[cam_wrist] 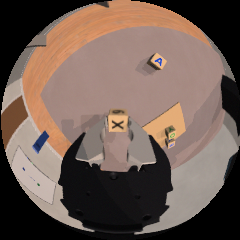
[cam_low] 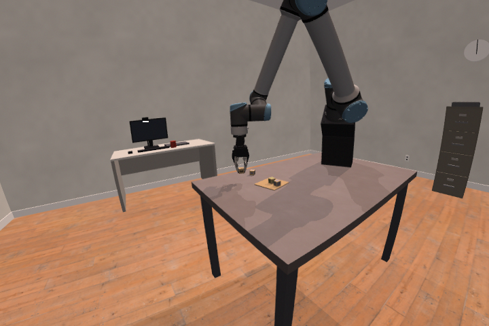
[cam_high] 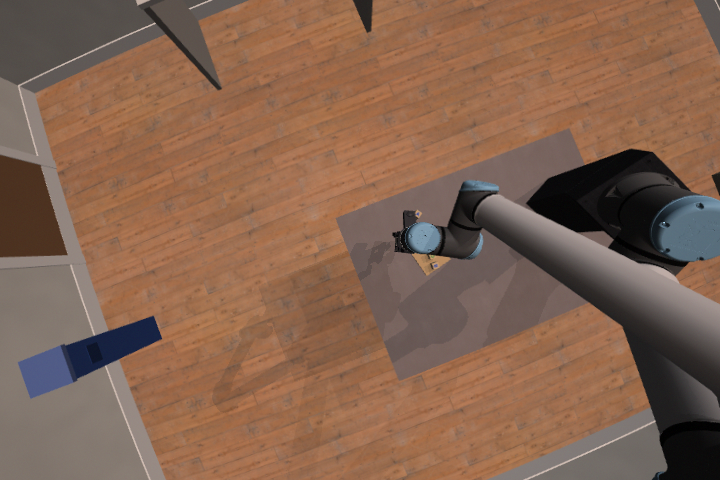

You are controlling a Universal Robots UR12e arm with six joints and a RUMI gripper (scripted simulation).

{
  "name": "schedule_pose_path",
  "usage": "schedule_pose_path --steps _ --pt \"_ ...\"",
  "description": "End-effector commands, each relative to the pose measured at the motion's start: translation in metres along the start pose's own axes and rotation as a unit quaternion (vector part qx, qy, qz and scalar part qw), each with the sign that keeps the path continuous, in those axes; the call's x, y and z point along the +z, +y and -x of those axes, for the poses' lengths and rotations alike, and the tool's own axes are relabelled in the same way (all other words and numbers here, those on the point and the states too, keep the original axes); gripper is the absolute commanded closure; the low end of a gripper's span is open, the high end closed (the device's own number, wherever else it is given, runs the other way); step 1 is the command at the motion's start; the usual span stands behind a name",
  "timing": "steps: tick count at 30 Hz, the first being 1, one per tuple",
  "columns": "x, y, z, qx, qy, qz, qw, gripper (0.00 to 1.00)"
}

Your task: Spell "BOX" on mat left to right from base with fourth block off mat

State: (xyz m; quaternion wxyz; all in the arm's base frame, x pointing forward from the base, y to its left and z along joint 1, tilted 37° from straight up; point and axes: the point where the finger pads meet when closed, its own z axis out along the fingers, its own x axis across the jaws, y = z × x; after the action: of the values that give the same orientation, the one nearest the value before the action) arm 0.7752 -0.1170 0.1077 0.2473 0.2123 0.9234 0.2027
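Note:
My gripper [cam_low: 240, 171] [cam_wrist: 118, 117] is shut on the X block [cam_low: 240, 169] [cam_wrist: 118, 123] and holds it above the table, to one side of the mat. The X shows on the face toward the wrist camera. The wooden mat [cam_high: 424, 267] [cam_low: 262, 184] [cam_wrist: 162, 119] bears two blocks close together: a block with a green O [cam_low: 271, 179] [cam_wrist: 171, 132] and a block with a bluish letter [cam_high: 435, 265] [cam_low: 277, 183] [cam_wrist: 171, 144], too small to read surely. The A block [cam_high: 417, 213] [cam_low: 252, 172] [cam_wrist: 158, 61] lies off the mat on the table.
The grey table [cam_high: 519, 169] [cam_low: 329, 200] carries the mat and the loose block. The black robot pedestal [cam_low: 337, 146] stands at its far end in the exterior view. A white desk [cam_low: 160, 149] with a monitor [cam_low: 149, 130] stands beyond the table. The arm partly covers the mat in the top view.

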Motion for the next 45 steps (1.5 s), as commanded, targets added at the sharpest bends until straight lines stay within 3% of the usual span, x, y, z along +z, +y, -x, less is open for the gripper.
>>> schedule_pose_path --steps 1,5,17,19,23,25,27,34,45 --pt "-0.037 0.0 0.0 0.0 0.0 0.0 1.0 0.91" --pt "-0.046 0.0 0.0 0.0 0.0 0.0 1.0 0.91" --pt "-0.046 0.0 -0.002 -0.003 0.0 0.0 1.0 0.91" --pt "-0.046 0.003 -0.012 -0.019 0.0 0.0 1.0 0.91" --pt "-0.048 0.011 -0.056 -0.087 0.0 0.0 0.996 0.91" --pt "-0.048 0.011 -0.056 -0.087 0.0 0.0 0.996 0.91" --pt "-0.048 0.016 -0.082 -0.125 0.001 0.0 0.992 0.91" --pt "-0.05 0.026 -0.133 -0.2 0.001 0.0 0.98 0.91" --pt "-0.051 0.027 -0.141 -0.212 0.001 0.0 0.977 0.91"
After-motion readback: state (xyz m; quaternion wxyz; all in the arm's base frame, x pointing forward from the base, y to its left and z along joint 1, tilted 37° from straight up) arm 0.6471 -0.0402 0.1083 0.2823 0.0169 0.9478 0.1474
